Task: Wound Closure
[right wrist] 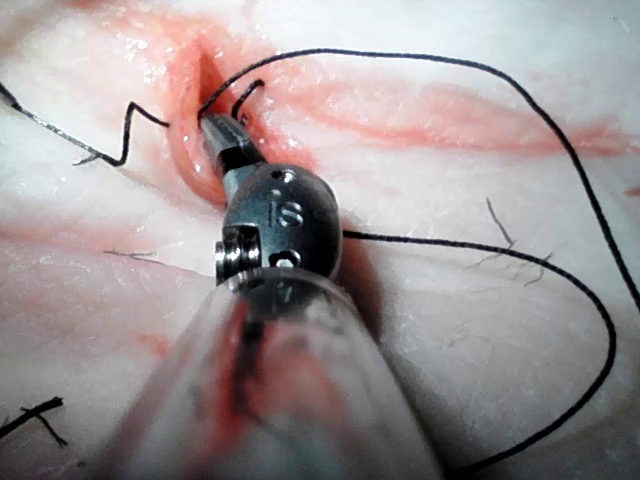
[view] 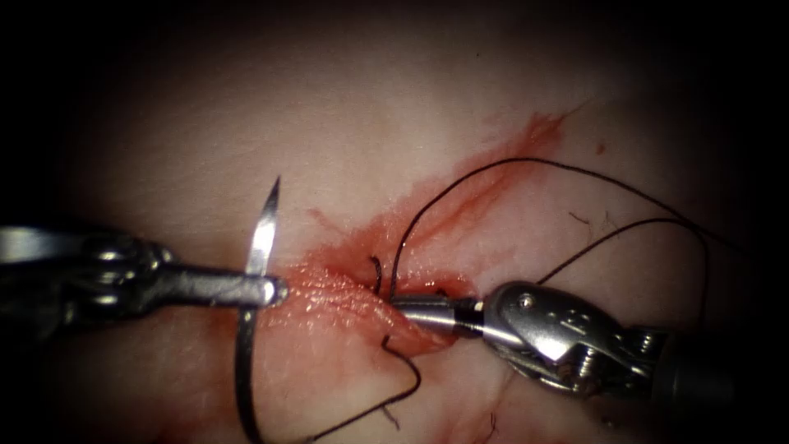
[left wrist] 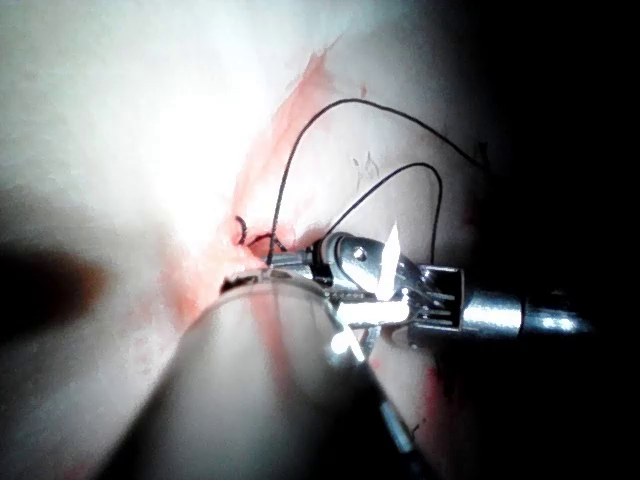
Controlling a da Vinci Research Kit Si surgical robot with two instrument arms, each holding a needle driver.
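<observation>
Steel needle (view: pixel 261 238) (clear of the tissue (view: pixel 345 107)) was pinched mid-curve by the left claw (view: pixel 275 290); the right claw (view: pixel 403 306) pinched thread (view: pixel 493 163) at the cut (view: pixel 362 288).

Endoscope looks from above; wrist views, close, share the cut (view: pixel 386 288)

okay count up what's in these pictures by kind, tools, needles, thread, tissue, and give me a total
Tools: 2, left tool shut on the needle mid-curve, right tool shut at the cut
Needle: 1, out of the tissue
Thread: 1
Tissue: 1
Total: 5
</observation>
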